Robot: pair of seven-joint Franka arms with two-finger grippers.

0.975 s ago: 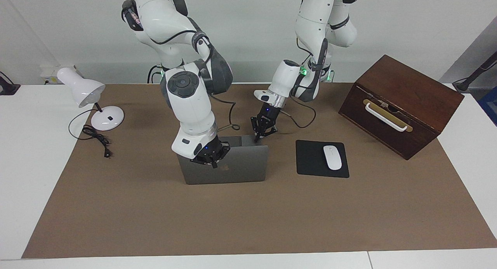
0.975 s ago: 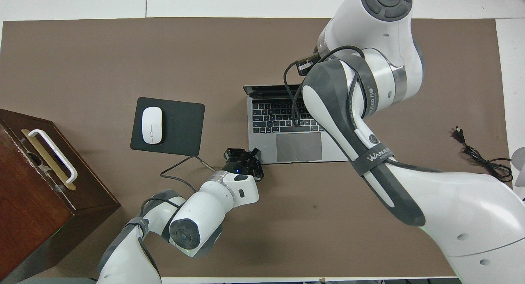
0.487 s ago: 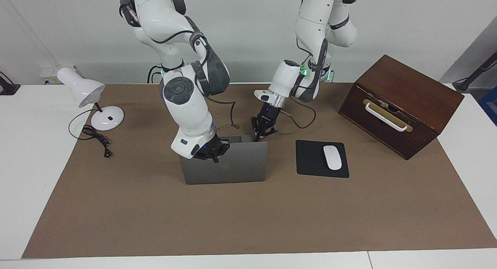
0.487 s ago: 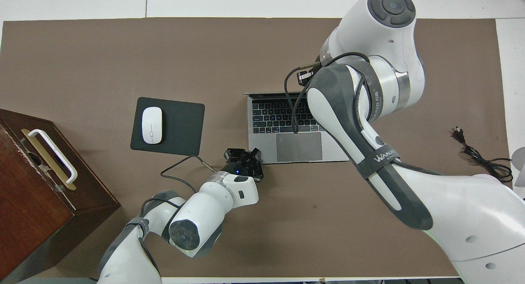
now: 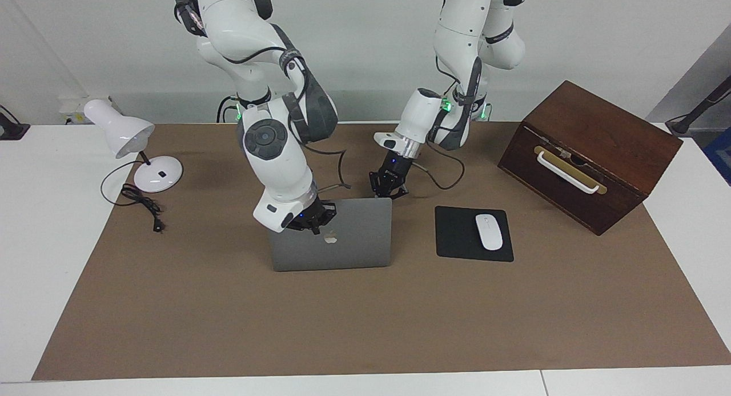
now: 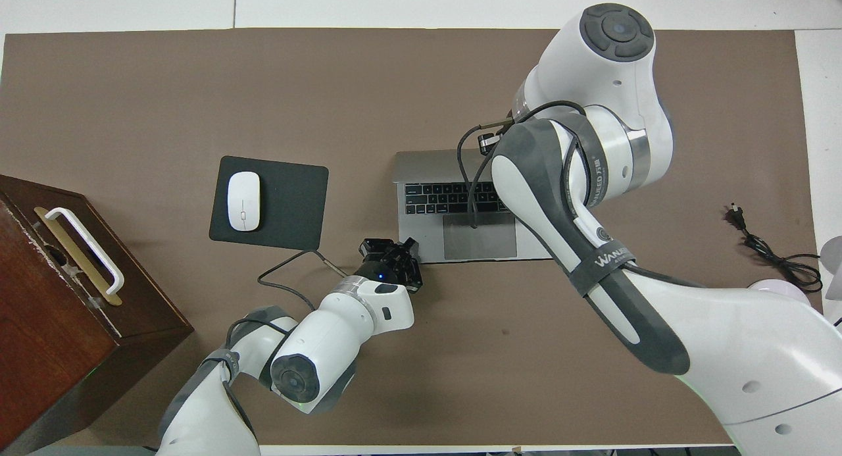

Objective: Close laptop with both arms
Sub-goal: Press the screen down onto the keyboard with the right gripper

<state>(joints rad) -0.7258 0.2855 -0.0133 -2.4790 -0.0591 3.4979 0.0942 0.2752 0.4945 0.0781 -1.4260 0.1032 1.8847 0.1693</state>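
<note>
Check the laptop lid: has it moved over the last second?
Yes. The lid has tipped toward the robots, now covering the keyboard's top rows; the base stays put beside the mouse pad.

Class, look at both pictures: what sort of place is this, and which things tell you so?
Probably a robotics lab set up as a mock office desk: two white jointed robot arms work at a thin silver-grey laptop, beside a black mouse pad and a white desk lamp.

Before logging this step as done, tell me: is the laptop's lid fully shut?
No: in the overhead view the laptop still shows its keyboard and trackpad, with the lid only tilted partway over them.
</note>
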